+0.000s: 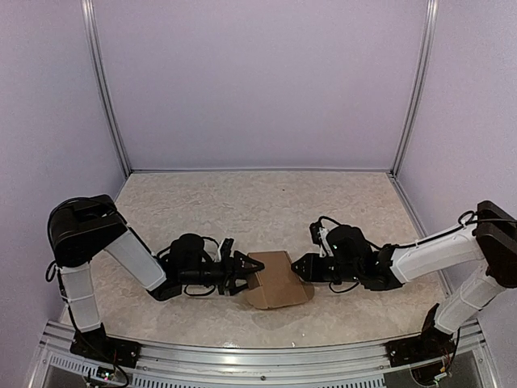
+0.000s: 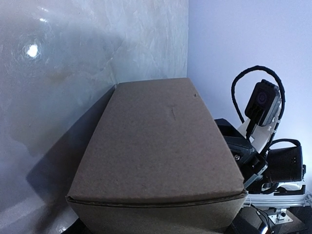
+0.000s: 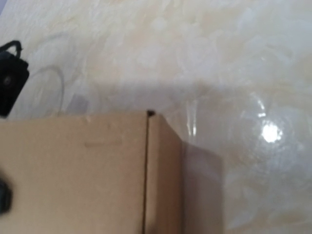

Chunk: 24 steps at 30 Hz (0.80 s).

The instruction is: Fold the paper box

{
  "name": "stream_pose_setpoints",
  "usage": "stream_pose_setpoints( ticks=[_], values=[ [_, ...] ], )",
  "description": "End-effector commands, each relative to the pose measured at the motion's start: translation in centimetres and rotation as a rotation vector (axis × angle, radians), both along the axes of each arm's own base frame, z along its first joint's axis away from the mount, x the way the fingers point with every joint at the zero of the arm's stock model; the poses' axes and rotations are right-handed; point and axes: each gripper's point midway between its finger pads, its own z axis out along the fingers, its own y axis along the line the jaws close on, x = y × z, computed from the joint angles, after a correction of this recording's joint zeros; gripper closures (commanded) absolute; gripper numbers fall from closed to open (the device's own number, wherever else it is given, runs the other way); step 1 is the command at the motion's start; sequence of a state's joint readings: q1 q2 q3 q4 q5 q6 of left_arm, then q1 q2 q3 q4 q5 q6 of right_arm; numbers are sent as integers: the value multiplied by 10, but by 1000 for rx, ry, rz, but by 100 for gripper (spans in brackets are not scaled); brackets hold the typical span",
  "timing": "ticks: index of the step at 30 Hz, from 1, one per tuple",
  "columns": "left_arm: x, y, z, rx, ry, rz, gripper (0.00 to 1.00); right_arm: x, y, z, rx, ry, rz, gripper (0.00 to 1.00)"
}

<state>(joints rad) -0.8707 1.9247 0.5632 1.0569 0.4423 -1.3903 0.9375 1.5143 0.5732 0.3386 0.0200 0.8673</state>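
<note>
Plain brown cardboard box (image 1: 277,280), folded into a low squarish shape, sits on the pale marbled table (image 1: 242,202) between the two black claws.

The box rests toward the near edge of the table, its flat top closed, with a seam showing down one side in the right wrist view. The left gripper (image 1: 242,274) lies low at the box's left side with its jaws visibly spread; whether they touch the cardboard cannot be told. The right gripper (image 1: 300,263) points at the box's right side, its tip meeting the edge there, its jaws slightly parted, but the views do not show whether it grips anything.
</note>
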Motion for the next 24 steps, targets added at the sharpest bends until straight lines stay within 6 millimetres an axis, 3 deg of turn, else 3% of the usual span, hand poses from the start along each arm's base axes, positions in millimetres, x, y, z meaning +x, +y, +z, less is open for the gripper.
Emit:
stream_pose_setpoints(
  ticks=[1,8,15,21,24],
  values=[
    [4,1,28,-74,-62,-24,55,-4,-7,15,-36,-79,55,74],
    [3,7,55,-136,-84,-64,59,-7,-9,71,-70,-307,176,43],
    [-10,24,94,-275,-95,-142,63,-22,-7,121,-152,-529,383,26],
    [-29,41,109,-326,-92,-219,64,-46,-9,166,-126,-761,528,15],
    [-38,51,115,-341,-92,-245,65,-61,-7,175,-129,-856,633,8]
  ],
)
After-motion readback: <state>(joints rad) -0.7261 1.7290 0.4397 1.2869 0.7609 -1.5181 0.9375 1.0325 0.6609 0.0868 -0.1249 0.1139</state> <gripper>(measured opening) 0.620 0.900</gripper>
